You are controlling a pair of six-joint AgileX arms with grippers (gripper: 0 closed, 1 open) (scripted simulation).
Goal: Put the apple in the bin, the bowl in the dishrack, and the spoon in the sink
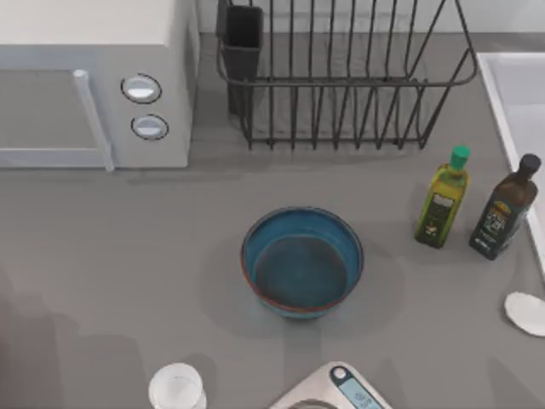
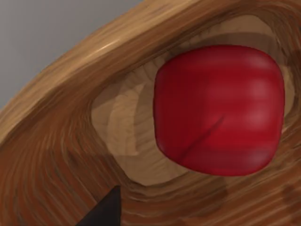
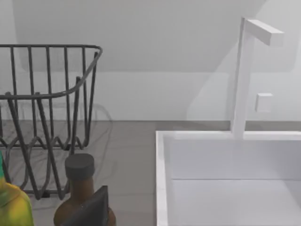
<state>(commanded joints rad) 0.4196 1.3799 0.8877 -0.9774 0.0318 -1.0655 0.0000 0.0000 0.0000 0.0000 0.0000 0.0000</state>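
**Inspector:** Start with the large fixtures.

**Assistant:** On the grey table [image 1: 102, 256], a white microwave [image 1: 94, 85] occupies the far left corner. The dishrack [image 1: 341, 77] stands just beside it, with its dark utensil cup [image 1: 243, 43] at the corner nearest the microwave. No item rests inside the rack. The sink [image 1: 519, 94] runs along the right edge, and its white faucet [image 3: 244, 75] rises behind the basin.

**Inspector:** And the bowl?

**Assistant:** The bowl [image 1: 302, 262] sits upright at the table's middle, well apart from the dishrack.

**Inspector:** What about the smaller goods?

**Assistant:** A green-capped oil bottle [image 1: 443, 200] and a dark bottle [image 1: 504, 209] stand upright side by side between the bowl and the sink. A kitchen scale [image 1: 341, 392] and a white cup [image 1: 177, 389] sit at the near edge.

**Inspector:** Where are the apple and the spoon?

**Assistant:** The apple [image 2: 218, 110] lies in the hollow of the bin [image 2: 56, 141], a round wood-grained vessel. The spoon [image 1: 526, 313] lies on the table at the right edge, near the sink but outside it.

**Inspector:** And the grippers?

**Assistant:** The left gripper [image 2: 106, 212] hangs close above the bin, apart from the apple. The right gripper [image 3: 89, 209] sits low in front of the dark bottle, facing the sink. I cannot tell whether either one is parted or closed.
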